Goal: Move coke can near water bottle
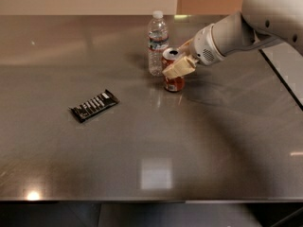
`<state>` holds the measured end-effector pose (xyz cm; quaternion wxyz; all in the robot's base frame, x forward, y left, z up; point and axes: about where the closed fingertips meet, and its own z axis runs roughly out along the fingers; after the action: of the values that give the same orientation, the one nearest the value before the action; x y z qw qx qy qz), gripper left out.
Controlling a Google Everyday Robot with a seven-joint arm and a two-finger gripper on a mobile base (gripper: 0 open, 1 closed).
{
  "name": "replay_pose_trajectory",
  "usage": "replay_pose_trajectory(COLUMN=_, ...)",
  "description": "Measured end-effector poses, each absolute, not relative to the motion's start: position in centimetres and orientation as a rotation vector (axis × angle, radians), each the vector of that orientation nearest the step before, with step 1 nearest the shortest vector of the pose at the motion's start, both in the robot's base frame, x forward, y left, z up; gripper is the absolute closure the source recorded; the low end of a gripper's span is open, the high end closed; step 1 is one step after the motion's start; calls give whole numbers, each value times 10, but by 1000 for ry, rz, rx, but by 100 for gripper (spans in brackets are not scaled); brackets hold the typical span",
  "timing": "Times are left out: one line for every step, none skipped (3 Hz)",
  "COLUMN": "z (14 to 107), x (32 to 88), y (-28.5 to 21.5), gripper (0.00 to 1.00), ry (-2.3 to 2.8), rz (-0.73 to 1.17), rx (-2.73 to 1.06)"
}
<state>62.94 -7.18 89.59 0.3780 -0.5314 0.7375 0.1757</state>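
Steel table [199, 141], glare patches on the surface. Bottle [157, 44] stands upright near the far edge, white cap on. Can [174, 83] stands upright on the table just right of the bottle and a little nearer the camera; they look a sliver apart, though the angle makes that hard to confirm. Arm [246, 25] reaches in from the upper right. Gripper [174, 60] sits at the can's upper half, one beige finger [179, 67] across the near side, the other behind, opening to release the can. Black wrapper [94, 105] lies flat, well left of both.
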Motion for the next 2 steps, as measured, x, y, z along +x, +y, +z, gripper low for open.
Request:
replay_pose_trajectory(z=895, x=629, y=-70, gripper=61, ry=1883, rz=451, rx=-1362)
replay_pose_trajectory(z=895, x=629, y=-67, gripper=37, ry=1882, rz=455, rx=-1366)
